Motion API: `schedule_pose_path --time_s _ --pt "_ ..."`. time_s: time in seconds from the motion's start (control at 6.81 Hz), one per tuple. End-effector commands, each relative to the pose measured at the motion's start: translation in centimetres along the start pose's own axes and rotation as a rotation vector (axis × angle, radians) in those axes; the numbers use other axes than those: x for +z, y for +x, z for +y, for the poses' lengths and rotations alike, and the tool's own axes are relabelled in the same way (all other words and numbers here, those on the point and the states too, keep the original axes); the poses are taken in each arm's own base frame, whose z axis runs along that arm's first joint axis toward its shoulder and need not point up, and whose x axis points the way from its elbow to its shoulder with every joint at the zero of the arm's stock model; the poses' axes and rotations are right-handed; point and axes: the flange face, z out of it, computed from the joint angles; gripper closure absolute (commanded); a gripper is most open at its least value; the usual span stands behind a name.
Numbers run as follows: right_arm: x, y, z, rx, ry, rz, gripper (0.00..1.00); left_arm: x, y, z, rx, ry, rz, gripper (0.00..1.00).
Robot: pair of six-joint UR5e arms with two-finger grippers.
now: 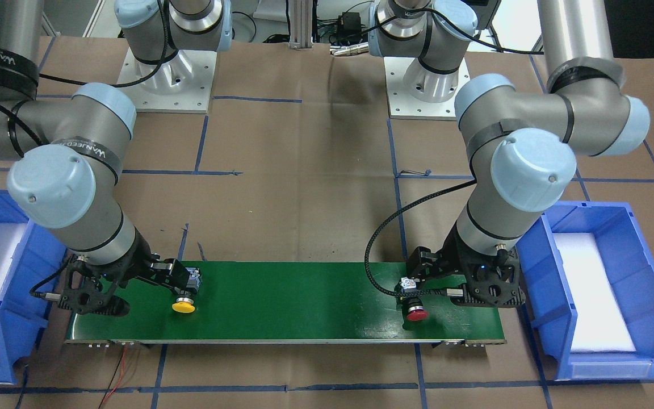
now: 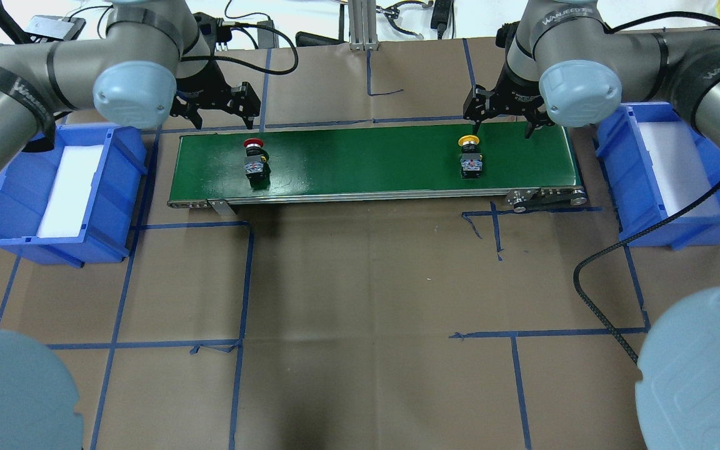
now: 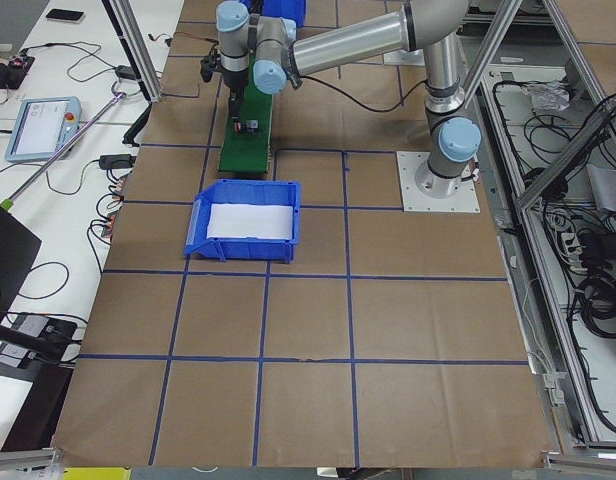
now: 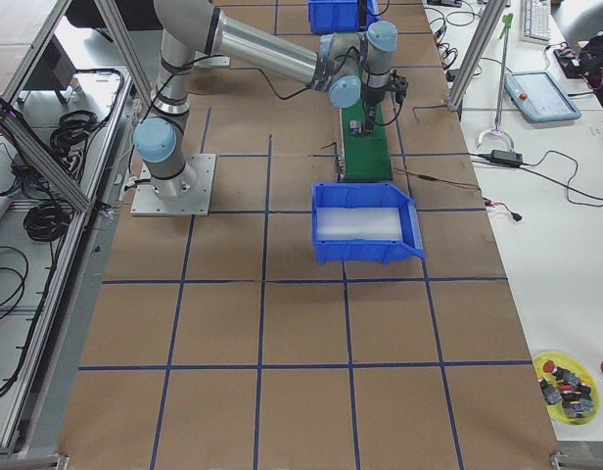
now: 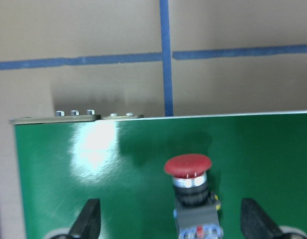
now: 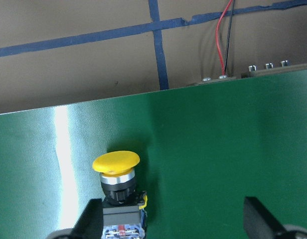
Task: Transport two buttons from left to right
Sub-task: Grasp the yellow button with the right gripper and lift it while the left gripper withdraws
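Robotics lab: aluminium framing [image 3: 134,50], teach pendant [image 3: 36,128], loose cables [image 3: 593,290].

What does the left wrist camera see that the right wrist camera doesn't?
Only the left wrist camera shows the red button. Only the right wrist camera shows the yellow button and the red and black wires. Both show the green belt, brown paper with blue tape, and two spread fingertips at the bottom.
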Motion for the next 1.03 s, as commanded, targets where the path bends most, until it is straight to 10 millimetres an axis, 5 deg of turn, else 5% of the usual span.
schedule_pose_path --time_s 0.0,0.29,0.44,0.59,0.73,0.88 --pt "1.8 -0.1 -0.6 -0.002 -0.002 -0.002 0.0 -7.7 0.7 2.9 0.01 -0.049 0.007 0.0" --pt "3.9 -0.1 -0.9 -0.004 -0.027 0.001 0.02 -11.4 0.9 7.3 0.014 -0.06 0.007 0.0" --pt "4.9 -0.1 -1.1 -0.005 -0.047 0.003 0.23 -12.0 0.9 8.2 0.022 -0.054 0.007 0.0" --pt "4.7 0.0 -1.0 -0.031 -0.048 0.005 0.66 -11.8 0.8 8.9 0.021 -0.06 0.003 0.0" --pt "4.6 0.3 -1.0 -0.096 -0.046 0.012 0.94 -12.0 0.9 10.0 0.019 -0.061 0.004 0.0" --pt "4.1 1.2 -1.4 -0.107 -0.035 0.016 0.97 -11.3 1.0 10.7 0.015 -0.063 0.007 0.0"
